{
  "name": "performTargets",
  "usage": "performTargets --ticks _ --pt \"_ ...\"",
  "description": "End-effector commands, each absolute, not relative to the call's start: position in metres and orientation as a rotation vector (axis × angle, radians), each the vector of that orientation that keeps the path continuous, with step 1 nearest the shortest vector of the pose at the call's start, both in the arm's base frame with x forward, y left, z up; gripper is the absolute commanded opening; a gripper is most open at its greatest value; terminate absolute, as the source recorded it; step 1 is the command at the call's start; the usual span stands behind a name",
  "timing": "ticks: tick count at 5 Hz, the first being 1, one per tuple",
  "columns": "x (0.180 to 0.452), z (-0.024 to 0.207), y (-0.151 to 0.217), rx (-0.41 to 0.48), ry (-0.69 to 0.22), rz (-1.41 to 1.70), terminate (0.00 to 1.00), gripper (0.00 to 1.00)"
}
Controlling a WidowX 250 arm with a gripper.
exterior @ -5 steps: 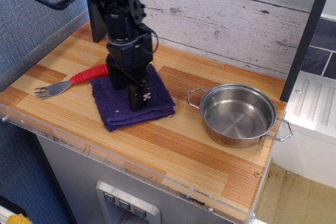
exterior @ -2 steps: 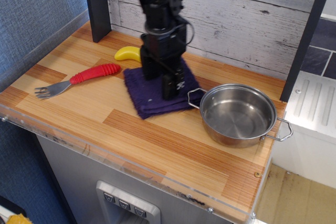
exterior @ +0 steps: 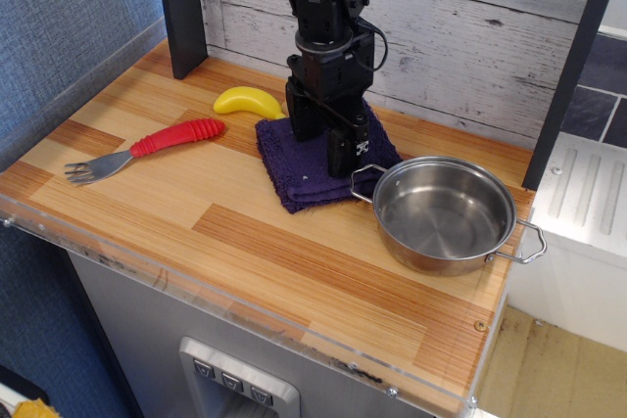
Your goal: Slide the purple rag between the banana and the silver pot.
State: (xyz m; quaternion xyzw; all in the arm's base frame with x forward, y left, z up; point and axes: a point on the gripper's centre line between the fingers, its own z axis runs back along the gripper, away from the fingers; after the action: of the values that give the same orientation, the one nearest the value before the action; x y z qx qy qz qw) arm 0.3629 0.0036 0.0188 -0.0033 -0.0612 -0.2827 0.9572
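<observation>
Rag (exterior: 312, 171) lies on the worktop (exterior: 245, 252) between banana (exterior: 248, 100) and pot (exterior: 446, 212), its right edge at the pot's handle; fingers (exterior: 345, 156) press down on it, their spread unclear; further pushing risks bunching cloth under the handle or nudging the pot.

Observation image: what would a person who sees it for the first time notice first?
The black robot gripper stands out first, pressing down on the folded dark purple terry rag near the middle of the wooden counter. Next come the shiny round steel pot, right of the rag with its handle at the rag's edge, and the small yellow toy banana at the rag's back left.
</observation>
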Motion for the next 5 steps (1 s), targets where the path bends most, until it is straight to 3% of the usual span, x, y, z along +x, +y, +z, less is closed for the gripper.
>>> performTargets --ticks 1,4,5 --pt "0.365 0.053 0.0 0.01 -0.203 -0.578 0.0 1.0" --pt "0.37 0.119 0.014 0.053 -0.341 -0.563 0.0 1.0" --pt "0.361 0.142 0.016 0.067 -0.415 -0.563 0.0 1.0"
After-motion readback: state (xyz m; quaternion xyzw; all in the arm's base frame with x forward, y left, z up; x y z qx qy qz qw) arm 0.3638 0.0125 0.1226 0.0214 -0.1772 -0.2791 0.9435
